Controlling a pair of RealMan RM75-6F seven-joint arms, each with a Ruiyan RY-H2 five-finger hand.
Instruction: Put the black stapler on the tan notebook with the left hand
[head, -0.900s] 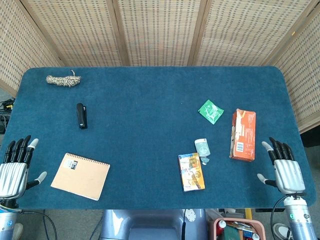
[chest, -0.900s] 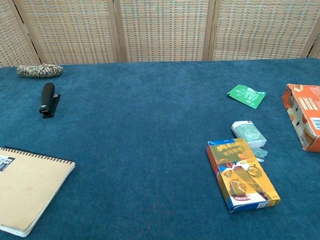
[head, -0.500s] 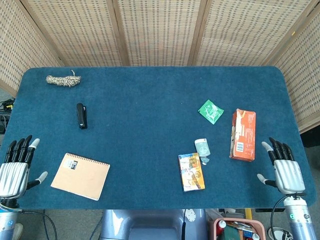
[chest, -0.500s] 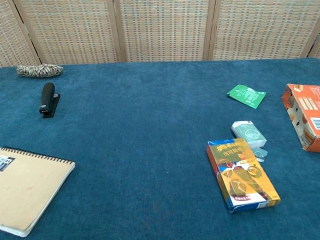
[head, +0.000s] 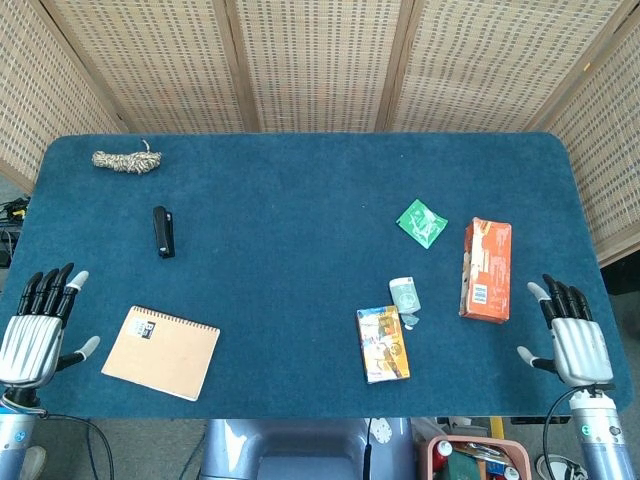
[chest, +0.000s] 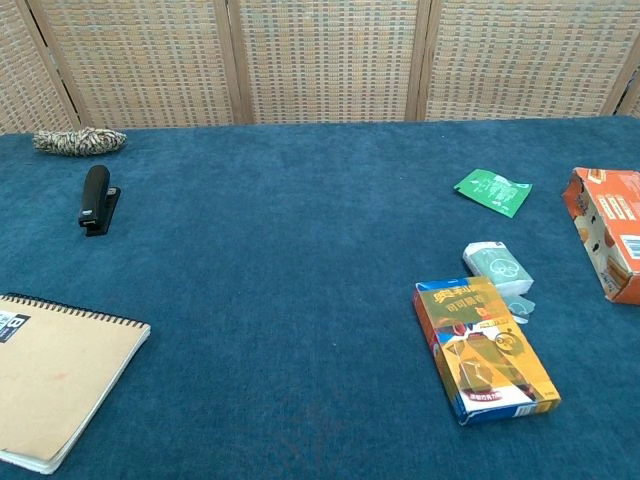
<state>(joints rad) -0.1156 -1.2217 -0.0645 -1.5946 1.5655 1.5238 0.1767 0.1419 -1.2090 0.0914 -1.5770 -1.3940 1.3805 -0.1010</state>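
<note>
blue felt table (head: 300, 190), wicker screen behind. stapler (head: 163, 231) lies flat, well beyond notebook (head: 162, 352), untouched. my left hand (head: 36, 330) spread wide, empty, moving at near edge; right hand (head: 573, 335) likewise.

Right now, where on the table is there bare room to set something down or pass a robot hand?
The widest bare patch is the middle, between the black stapler and the green packet. The far edge right of the twine bundle is bare too. The right is crowded: orange box, yellow box, small white pack. The tan notebook fills the near-left corner.
</note>
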